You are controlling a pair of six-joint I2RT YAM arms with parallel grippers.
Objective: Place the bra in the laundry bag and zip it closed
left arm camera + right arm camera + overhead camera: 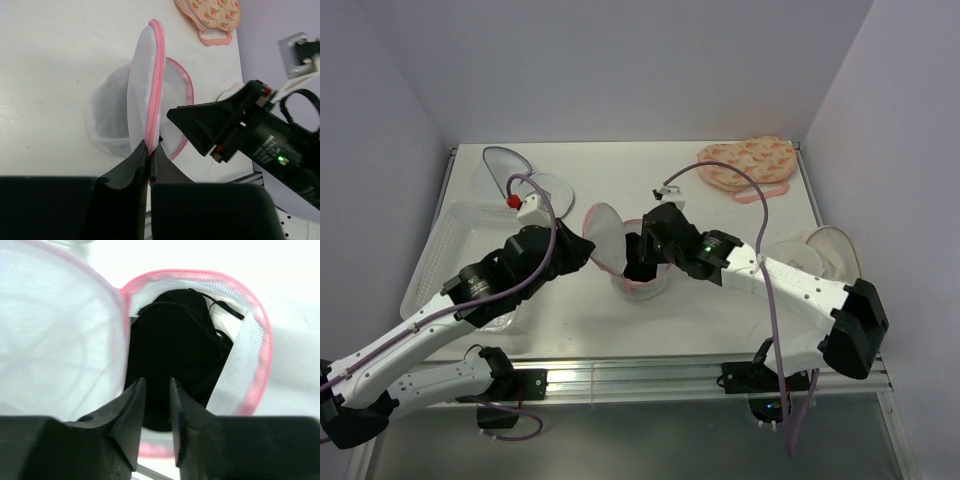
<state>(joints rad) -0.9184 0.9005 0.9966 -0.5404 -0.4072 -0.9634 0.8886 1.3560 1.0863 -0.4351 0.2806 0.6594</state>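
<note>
The laundry bag (620, 262), white mesh with pink trim, stands open at the table's middle. Its lid (145, 85) is raised upright. My left gripper (150, 146) is shut on the lid's pink zipper edge and also shows in the top view (590, 250). The black bra (175, 340) lies bunched inside the bag's lower half (250, 355). My right gripper (156, 385) hovers just over the bra, jaws a little apart with nothing between them. In the top view the right gripper (645, 258) covers part of the bag's mouth, but the bra still shows.
An orange patterned pouch (750, 165) lies at the back right. A white mesh pouch with grey trim (515, 172) lies at the back left, and another pouch (820, 250) sits beside the right arm. A white tray (445, 250) stands at the left under the left arm.
</note>
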